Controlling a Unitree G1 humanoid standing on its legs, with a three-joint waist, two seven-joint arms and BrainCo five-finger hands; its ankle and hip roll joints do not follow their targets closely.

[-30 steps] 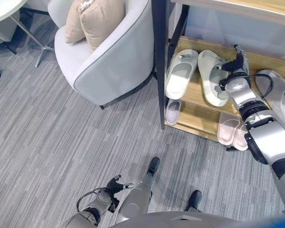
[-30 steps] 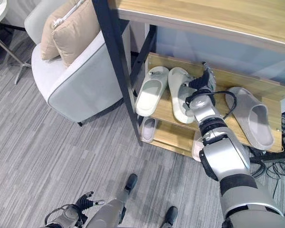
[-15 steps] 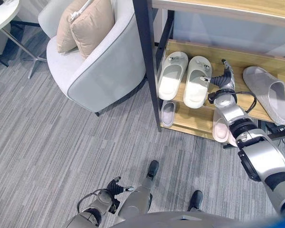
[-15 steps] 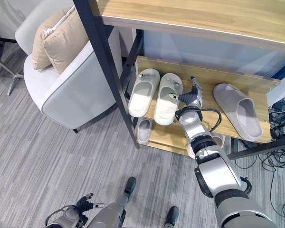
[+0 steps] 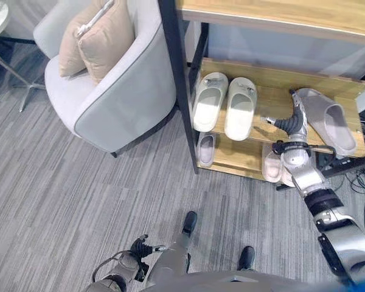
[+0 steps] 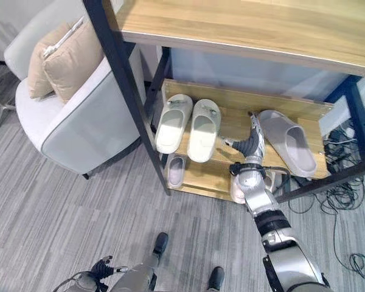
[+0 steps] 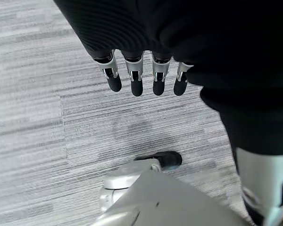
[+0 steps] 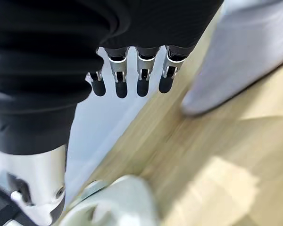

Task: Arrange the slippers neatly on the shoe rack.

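Observation:
Two cream slippers (image 5: 210, 100) (image 5: 240, 106) lie side by side, toes inward, at the left of the rack's middle wooden shelf (image 5: 274, 106). A grey slipper (image 5: 328, 118) lies slanted at the right end of that shelf. My right hand (image 5: 290, 121) reaches onto the shelf between them, fingers (image 8: 141, 75) straight and holding nothing, close beside the grey slipper (image 8: 245, 52); whether they touch it I cannot tell. My left hand (image 5: 143, 249) hangs low over the carpet with its fingers (image 7: 137, 77) relaxed and empty.
On the lower shelf lie a small grey slipper (image 5: 205, 149) and pink slippers (image 5: 271, 167). The rack's black post (image 5: 176, 79) stands next to a grey armchair (image 5: 109, 103) with beige pillows (image 5: 91, 39). Cables (image 6: 347, 182) lie on the floor at the right.
My right hand has left the right cream slipper and moved right along the shelf to the grey slipper. The head view has shifted. The left hand stays low.

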